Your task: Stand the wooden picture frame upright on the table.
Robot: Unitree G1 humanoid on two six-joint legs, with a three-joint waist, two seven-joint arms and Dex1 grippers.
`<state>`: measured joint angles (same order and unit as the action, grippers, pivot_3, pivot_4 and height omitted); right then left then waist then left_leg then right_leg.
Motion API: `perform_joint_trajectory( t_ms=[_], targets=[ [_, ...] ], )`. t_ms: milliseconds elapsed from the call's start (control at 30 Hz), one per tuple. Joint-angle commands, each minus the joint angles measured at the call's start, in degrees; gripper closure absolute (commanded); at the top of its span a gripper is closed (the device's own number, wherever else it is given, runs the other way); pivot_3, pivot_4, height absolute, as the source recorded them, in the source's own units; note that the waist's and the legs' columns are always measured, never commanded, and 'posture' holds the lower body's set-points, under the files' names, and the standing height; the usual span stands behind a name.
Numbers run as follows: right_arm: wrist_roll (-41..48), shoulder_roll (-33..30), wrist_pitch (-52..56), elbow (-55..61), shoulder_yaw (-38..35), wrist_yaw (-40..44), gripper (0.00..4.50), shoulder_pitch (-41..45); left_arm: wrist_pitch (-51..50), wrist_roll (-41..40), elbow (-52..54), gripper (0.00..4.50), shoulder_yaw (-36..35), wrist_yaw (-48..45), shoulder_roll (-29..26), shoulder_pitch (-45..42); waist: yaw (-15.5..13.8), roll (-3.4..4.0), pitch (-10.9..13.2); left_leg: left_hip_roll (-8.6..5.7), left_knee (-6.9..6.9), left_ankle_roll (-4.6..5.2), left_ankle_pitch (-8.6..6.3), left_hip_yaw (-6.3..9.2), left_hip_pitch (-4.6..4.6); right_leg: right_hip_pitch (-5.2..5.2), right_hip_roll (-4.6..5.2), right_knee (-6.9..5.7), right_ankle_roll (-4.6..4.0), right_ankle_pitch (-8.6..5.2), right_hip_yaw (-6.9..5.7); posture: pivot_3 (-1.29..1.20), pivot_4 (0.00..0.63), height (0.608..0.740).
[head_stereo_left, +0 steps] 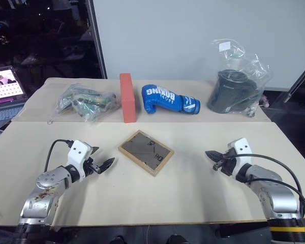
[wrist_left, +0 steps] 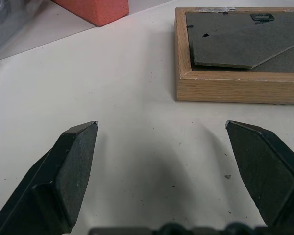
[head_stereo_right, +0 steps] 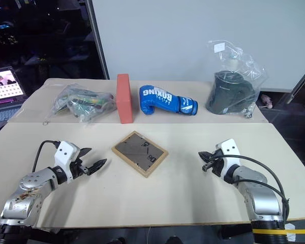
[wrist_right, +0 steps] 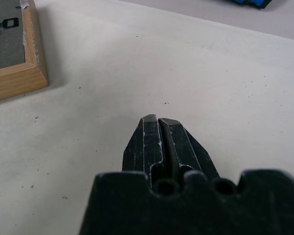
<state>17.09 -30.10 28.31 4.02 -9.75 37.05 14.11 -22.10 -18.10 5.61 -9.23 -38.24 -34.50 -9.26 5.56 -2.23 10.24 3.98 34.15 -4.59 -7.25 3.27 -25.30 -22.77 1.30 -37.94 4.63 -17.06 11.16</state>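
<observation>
wooden picture frame [head_stereo_left: 145, 152] flat, back up, mid table [head_stereo_left: 193, 188], l gripper [head_stereo_left: 102, 165] spread wide, r gripper [head_stereo_left: 215, 158] clenched empty

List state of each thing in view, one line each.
wooden picture frame: flat on the table, back up, easel leg folded
left gripper: jaws open, empty, short of the frame
right gripper: jaws shut, empty, clear of the frame
orange-red block: upright on end
blue boxing glove: lying on its side
two plastic bags: closed around their contents
laptop: open, screen lit
</observation>
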Motion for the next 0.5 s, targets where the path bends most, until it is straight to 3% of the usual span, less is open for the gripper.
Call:
perform_joint_trajectory(
  t_ms=[33,100,233,367,500],
  targets=[
    [-0.16,-3.92,-2.75,0.03,3.03,6.91,4.3,5.95,-8.57,-6.93,5.37,0.0,-2.72,-3.11,-3.65,-1.05,0.0,0.0,0.0,0.0,0.0,0.0,0.0,0.0,0.0,0.0,0.0,0.0,0.0,0.0,0.0,0.0,0.15,0.74],
    [-2.68,-7.15,-7.57,-5.69,9.55,16.97,4.3,14.75,-18.2,-11.37,9.63,0.0,-1.25,-8.1,-9.14,-1.59,1.17,0.06,0.43,0.02,0.1,0.0,0.0,-0.06,-0.05,-0.13,0.0,-0.08,0.01,0.0,0.01,0.0,0.15,0.74],
    [-9.46,-5.25,-17.58,-22.66,16.41,19.2,4.5,26.4,-27.87,-14.17,12.47,1.04,0.36,-7.59,-13.1,-2.19,1.67,0.12,0.53,0.01,0.01,0.12,0.19,-0.1,0.04,-0.18,-0.01,-0.05,0.12,0.22,0.07,0.0,0.15,0.74],
    [-17.37,2.94,-30.15,-46.49,22.07,15.82,4.5,38.49,-35.94,-13.96,16.14,2.48,4.71,-0.88,-9.76,-4.48,1.74,-0.01,0.49,0.0,-0.16,0.12,0.19,-0.05,0.14,0.05,0.0,0.11,0.08,0.06,0.01,0.0,0.15,0.74],
    [-19.53,9.11,-37.5,-60.03,22.87,15.9,4.5,43.18,-40.25,-13.14,17.55,3.8,7.86,5.01,-4.19,-6.43,1.32,-0.01,0.5,-0.05,-0.18,0.11,0.19,0.05,-0.18,-0.08,0.06,0.07,-0.25,0.29,-0.07,0.0,0.15,0.74]
  ],
)
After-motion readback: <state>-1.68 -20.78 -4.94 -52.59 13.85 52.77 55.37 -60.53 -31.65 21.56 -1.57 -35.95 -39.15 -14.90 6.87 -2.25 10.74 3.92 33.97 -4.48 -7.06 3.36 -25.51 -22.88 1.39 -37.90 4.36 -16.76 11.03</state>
